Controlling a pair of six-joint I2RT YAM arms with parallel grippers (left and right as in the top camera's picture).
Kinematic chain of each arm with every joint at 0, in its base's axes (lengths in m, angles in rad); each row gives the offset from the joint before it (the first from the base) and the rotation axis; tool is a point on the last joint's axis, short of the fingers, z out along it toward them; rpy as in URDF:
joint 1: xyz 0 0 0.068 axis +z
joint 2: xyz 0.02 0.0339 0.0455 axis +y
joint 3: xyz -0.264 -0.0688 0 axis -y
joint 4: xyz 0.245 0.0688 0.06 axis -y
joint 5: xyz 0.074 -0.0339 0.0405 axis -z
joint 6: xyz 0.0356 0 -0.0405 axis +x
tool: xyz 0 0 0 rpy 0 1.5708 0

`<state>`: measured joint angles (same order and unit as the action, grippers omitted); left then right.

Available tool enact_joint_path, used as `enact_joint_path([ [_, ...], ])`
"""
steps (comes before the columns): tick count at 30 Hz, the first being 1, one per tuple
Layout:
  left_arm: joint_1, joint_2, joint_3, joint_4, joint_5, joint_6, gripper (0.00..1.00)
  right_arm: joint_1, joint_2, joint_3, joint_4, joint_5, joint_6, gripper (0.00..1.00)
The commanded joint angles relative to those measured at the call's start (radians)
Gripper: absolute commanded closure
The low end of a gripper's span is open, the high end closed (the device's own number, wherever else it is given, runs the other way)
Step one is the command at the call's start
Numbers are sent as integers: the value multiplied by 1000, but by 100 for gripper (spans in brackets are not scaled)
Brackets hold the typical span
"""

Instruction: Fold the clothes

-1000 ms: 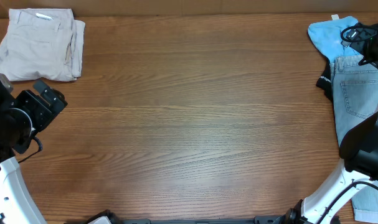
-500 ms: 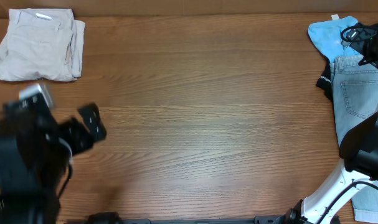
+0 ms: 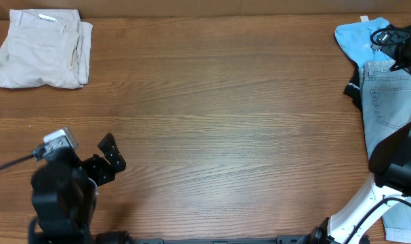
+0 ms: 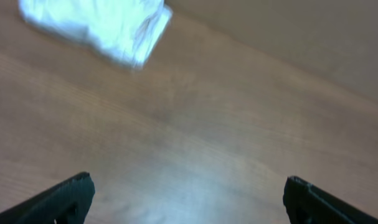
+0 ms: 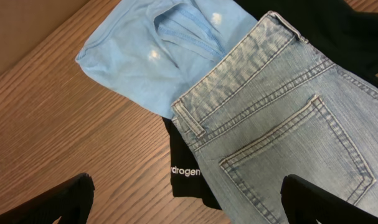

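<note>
While seen from overhead, the left hand (image 3: 112, 160) hovers over bare bench (image 3: 225, 135) with its fingers spread and nothing held. The folded beige shorts (image 3: 42, 49) lie well ahead of it, slightly to its left, at the far bench corner.

Left wrist view: fingertips wide apart, gap empty. Beige shorts show blurred, far ahead-left.

Right wrist view: right hand (image 5: 189, 193) open and empty, above the unfolded pile. Denim shorts (image 5: 288, 124) lie ahead-right, back pocket up, overlapping the blue top (image 5: 157, 56) ahead-left and the black garment (image 5: 189, 180) nearest the fingertips.
</note>
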<state>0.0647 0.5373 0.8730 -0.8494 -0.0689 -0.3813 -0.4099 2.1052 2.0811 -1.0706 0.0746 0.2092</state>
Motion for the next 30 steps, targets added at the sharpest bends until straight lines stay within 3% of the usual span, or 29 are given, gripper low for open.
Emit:
enact_joint_path([
  [1, -8, -135, -182, 126, -20, 15, 0, 3, -10, 16, 2, -2, 7, 0],
  [7, -8, -384, -531, 457, -40, 16, 0, 3, -10, 16, 2, -2, 7, 0],
  [13, -8, -525, -718, 605, -74, 16, 0, 3, -10, 16, 2, -2, 7, 0],
  [21, -8, -534, -860, 864, -93, 16, 0, 3, -10, 16, 2, -2, 7, 0],
  [30, -6, -533, -868, 783, -59, 100, 0, 3, -10, 16, 2, -2, 7, 0],
])
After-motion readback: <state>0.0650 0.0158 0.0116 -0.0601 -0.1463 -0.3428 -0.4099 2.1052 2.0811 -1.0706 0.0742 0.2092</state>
